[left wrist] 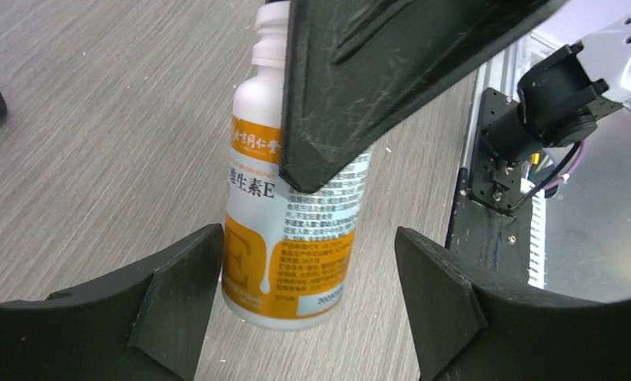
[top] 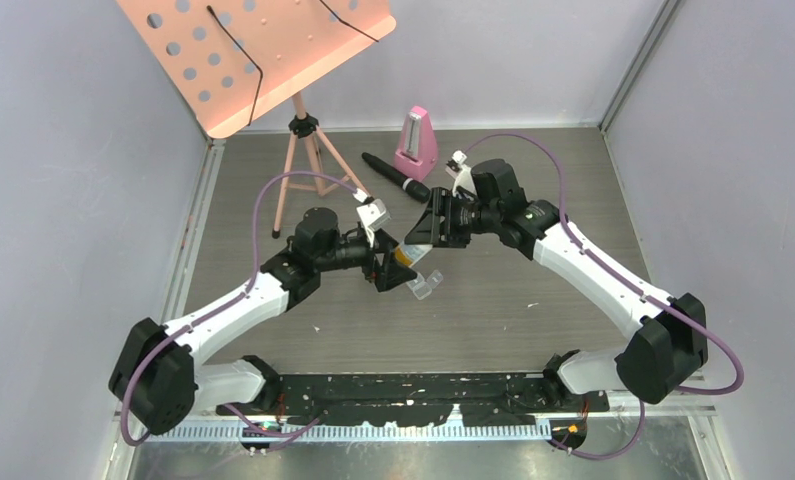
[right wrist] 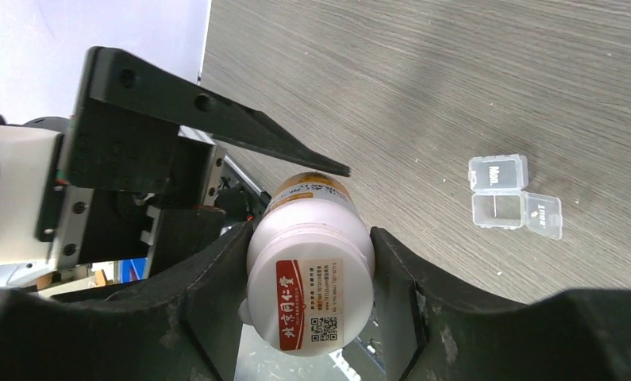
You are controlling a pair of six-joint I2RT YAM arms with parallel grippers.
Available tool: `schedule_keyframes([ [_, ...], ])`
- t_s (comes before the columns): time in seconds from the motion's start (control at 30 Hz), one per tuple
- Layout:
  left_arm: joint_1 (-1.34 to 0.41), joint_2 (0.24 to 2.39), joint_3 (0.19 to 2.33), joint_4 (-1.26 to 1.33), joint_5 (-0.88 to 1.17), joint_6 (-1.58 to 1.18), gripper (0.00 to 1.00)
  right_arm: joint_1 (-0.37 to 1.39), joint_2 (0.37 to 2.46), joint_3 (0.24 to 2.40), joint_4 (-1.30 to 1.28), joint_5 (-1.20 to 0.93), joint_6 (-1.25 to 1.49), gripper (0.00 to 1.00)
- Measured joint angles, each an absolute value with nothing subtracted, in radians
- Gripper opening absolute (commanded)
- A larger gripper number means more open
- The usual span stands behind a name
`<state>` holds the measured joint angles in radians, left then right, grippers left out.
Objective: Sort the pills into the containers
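— Why is the left tool [left wrist: 308, 254] splayed like that?
— Its jaws stand apart on either side of the bottle [left wrist: 284, 238], down at the base and touching nothing. I'd guess it's waiting to grip the base while the right tool [right wrist: 310, 254], clamped on the upper body, holds on.
— And the pills?
— None in sight, presumably inside the bottle. The pill box [right wrist: 498, 210] lies on the surface [right wrist: 455, 79] just beside them, one lid flipped open. Its open compartment looks empty.

Bright, even, diffuse lighting from above. Only faint, soft shadows on table [top: 493, 320]. Slight sheen on bottle [left wrist: 296, 238]. Close foreground soft in wrist views; overhead sharp.
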<state>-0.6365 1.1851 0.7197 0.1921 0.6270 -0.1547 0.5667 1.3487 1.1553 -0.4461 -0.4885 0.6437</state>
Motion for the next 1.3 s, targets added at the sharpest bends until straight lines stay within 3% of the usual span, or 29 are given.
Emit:
schedule_keyframes([
  [0.1, -0.645, 1.206, 0.720, 0.193, 0.606, -0.152, 0.67, 0.574, 1.349, 1.159, -0.446, -0.501, 0.643, 0.48],
  [0.3, -0.647, 1.222, 0.719, 0.205, 0.597, -0.150, 0.29, 0.591, 1.364, 1.171, -0.441, -0.516, 0.619, 0.51],
  [0.43, -0.648, 1.208, 0.696, 0.236, 0.593, -0.140, 0.00, 0.595, 1.364, 1.173, -0.443, -0.517, 0.600, 0.70],
  [0.53, -0.648, 1.196, 0.685, 0.239, 0.588, -0.125, 0.00, 0.600, 1.363, 1.173, -0.440, -0.532, 0.591, 0.84],
  [0.67, -0.648, 1.176, 0.670, 0.243, 0.576, -0.114, 0.00, 0.603, 1.348, 1.173, -0.434, -0.537, 0.567, 0.88],
  [0.87, -0.648, 1.153, 0.656, 0.243, 0.561, -0.093, 0.00, 0.603, 1.296, 1.173, -0.430, -0.529, 0.536, 0.68],
  [1.03, -0.648, 1.132, 0.655, 0.242, 0.558, -0.088, 0.00, 0.600, 1.293, 1.172, -0.413, -0.518, 0.537, 0.45],
  [1.3, -0.646, 1.108, 0.616, 0.257, 0.540, -0.097, 0.00, 0.598, 1.289, 1.134, -0.371, -0.523, 0.590, 0.41],
])
